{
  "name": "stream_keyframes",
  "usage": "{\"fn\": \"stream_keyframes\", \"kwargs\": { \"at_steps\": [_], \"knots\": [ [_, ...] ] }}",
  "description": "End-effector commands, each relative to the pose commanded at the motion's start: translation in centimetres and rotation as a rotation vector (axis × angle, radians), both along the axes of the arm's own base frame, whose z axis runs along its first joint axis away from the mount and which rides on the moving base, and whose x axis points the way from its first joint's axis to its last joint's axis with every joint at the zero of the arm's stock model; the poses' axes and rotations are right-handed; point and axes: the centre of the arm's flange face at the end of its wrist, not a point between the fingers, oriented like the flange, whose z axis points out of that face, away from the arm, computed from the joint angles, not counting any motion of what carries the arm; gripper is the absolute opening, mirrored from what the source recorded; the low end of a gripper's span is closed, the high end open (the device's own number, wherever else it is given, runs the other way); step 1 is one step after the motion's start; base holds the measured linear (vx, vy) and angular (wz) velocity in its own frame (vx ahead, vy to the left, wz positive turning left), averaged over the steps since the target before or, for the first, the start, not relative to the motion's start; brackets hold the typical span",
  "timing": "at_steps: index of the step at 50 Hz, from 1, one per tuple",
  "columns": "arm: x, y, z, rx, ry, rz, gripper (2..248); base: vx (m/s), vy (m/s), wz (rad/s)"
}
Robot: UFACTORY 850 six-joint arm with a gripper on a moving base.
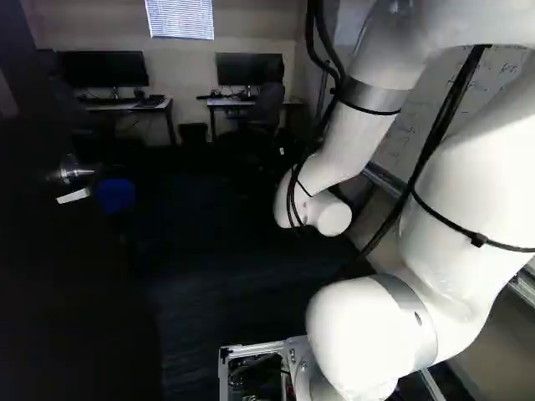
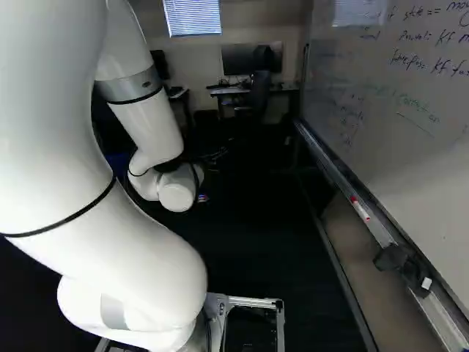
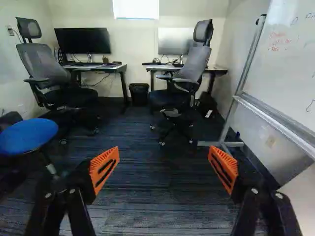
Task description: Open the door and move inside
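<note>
The dark door (image 1: 75, 276) stands open along the left of the left base view, with a silver handle (image 1: 75, 172) and a pale strip just below it. Beyond the arm's white wrist, part of my dark gripper (image 2: 212, 155) shows faintly in the right base view. In the wrist view my gripper (image 3: 164, 164) is open, its orange pads wide apart with nothing between them. Ahead of it lies the room's dark carpet (image 3: 157, 196). The door does not show in the wrist view.
A whiteboard (image 2: 396, 117) on a metal frame runs along the right. A blue stool (image 3: 28, 136) stands left of the gripper. Farther ahead are two office chairs (image 3: 179, 73), desks with monitors (image 3: 82, 41) and a black bin (image 3: 139, 93).
</note>
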Motion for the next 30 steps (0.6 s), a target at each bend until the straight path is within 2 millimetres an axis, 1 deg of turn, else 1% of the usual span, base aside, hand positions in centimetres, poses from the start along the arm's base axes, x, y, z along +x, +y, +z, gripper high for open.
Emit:
{"fn": "stream_keyframes", "kwargs": {
  "at_steps": [30],
  "knots": [
    [0.00,0.00,0.00,0.000,0.000,0.000,247,0.208,0.006,-0.017]
  ]
}}
